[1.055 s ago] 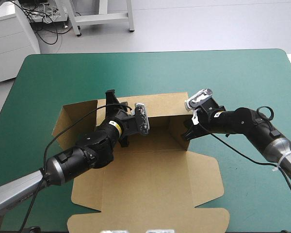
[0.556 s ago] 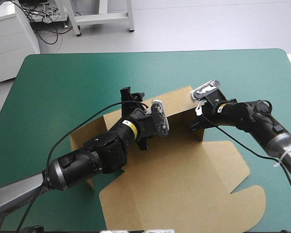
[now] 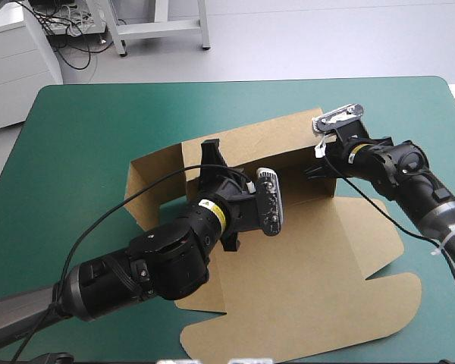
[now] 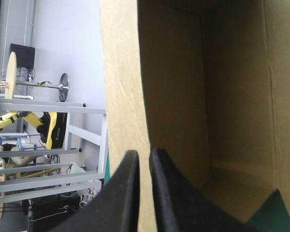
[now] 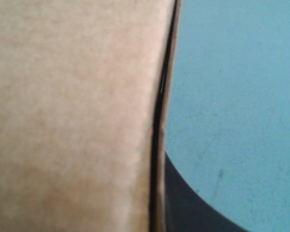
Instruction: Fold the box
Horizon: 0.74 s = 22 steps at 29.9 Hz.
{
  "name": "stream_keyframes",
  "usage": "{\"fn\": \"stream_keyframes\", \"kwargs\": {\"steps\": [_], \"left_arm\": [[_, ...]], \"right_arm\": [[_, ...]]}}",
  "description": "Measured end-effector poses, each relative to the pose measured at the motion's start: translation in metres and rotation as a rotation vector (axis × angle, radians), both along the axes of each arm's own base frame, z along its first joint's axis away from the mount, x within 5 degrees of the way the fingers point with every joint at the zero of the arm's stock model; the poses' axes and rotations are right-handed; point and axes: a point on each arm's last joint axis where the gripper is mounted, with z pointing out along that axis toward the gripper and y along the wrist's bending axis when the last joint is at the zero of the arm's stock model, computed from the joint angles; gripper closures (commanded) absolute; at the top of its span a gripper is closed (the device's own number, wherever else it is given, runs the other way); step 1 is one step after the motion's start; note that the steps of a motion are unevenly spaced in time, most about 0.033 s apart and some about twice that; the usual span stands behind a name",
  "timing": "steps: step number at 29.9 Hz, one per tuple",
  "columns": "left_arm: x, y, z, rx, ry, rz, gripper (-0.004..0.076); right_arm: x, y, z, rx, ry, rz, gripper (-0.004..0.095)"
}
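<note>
Pivoting the box [image 3: 311, 258] rightward since earlier, right gripper [image 3: 312, 170] pinches its raised wall; tucking likely remains.

I log: teal-green table [image 3: 91, 129]; pale grey floor [image 3: 326, 38] beyond; white cabinet [image 3: 19, 68], far left; white frame legs [image 3: 202, 26]; floor cables [image 3: 80, 45].

A lab; teal-green table [image 3: 98, 129]; white cabinet [image 3: 15, 64]; loose cables [image 3: 76, 34] on floor.
</note>
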Motion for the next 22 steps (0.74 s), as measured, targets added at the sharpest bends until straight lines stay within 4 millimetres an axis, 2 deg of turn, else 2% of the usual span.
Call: {"fn": "stream_keyframes", "kwargs": {"steps": [4, 9, 16, 22], "left_arm": [[0.009, 0.008, 0.008, -0.014, 0.094, 0.015, 0.0728], [0.042, 0.035, 0.018, -0.106, 0.282, 0.086, 0.073], [0.082, 0.082, 0.043, -0.298, 0.347, 0.257, 0.073], [0.093, 0.129, 0.055, -0.447, 0.413, 0.361, 0.073]], "right_arm": [[0.003, -0.006, 0.012, 0.011, -0.016, -0.034, 0.0931], [0.003, -0.013, 0.016, -0.004, 0.001, -0.058, 0.0931], [0.003, -0.013, 0.015, -0.009, 0.01, -0.06, 0.0931], [0.002, -0.014, 0.015, -0.013, 0.021, -0.062, 0.0931]]}}
